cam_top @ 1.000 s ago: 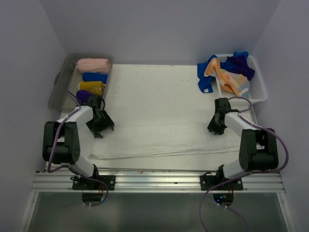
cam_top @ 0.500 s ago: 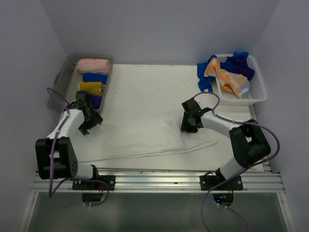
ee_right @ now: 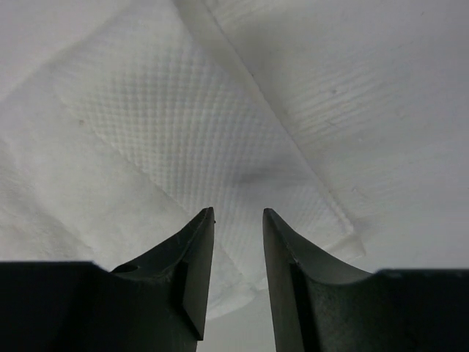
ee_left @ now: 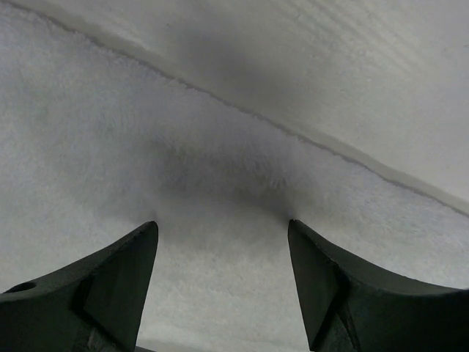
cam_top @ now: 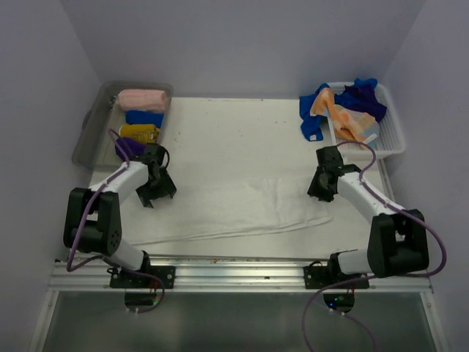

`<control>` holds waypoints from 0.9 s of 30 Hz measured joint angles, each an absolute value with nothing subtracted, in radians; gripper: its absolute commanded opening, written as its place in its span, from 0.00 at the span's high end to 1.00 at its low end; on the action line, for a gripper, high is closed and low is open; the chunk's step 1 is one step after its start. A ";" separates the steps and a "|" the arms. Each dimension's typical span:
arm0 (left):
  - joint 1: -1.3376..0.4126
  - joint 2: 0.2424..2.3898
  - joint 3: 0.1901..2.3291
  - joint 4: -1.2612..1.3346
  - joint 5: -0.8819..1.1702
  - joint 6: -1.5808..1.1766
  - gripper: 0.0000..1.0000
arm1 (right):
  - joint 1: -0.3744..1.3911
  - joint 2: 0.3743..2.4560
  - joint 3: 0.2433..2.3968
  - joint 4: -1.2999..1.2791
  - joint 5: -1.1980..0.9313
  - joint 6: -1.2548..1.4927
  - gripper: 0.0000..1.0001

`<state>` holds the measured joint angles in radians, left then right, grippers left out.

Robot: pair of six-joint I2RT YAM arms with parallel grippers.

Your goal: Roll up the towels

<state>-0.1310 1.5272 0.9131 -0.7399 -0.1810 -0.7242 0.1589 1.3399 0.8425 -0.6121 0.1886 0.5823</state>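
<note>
A large white towel [cam_top: 234, 165] lies spread over the table, with a folded band along its near edge [cam_top: 242, 220]. My left gripper [cam_top: 155, 188] is low over the towel's left part. In the left wrist view it [ee_left: 221, 224] is open wide and empty, with towel [ee_left: 183, 169] under it and the towel's edge just beyond. My right gripper [cam_top: 322, 187] is over the towel's right end. In the right wrist view it [ee_right: 238, 211] stands narrowly open, with nothing between the fingers, over a folded corner of the towel [ee_right: 146, 125].
A clear bin [cam_top: 89, 132] at the back left holds rolled towels: pink [cam_top: 141, 99], blue [cam_top: 143, 117], yellow [cam_top: 139, 133] and purple [cam_top: 127, 147]. A white basket [cam_top: 393, 138] at the back right holds a heap of blue and orange towels [cam_top: 344, 106].
My right gripper swung in towards the middle and has come back to the right, and the towel's right end is now folded in towards the middle. My left gripper moved out left, then back onto the towel.
</note>
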 measured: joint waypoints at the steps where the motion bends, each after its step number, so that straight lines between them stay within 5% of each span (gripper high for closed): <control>1: -0.129 1.536 0.904 -0.738 -0.180 -0.724 0.24 | 0.163 1.365 0.828 -0.614 0.181 0.582 0.67; 10: 0.025 1.525 0.840 -0.723 -0.125 -0.711 0.24 | 0.134 1.423 0.762 -0.706 0.159 0.634 0.69; 17: 0.077 1.518 0.839 -0.722 -0.130 -0.685 0.24 | 0.121 1.253 0.765 -0.809 0.174 0.668 0.45; 27: 0.077 1.518 0.839 -0.720 -0.121 -0.669 0.24 | 0.121 1.206 0.662 -0.737 0.058 0.751 0.54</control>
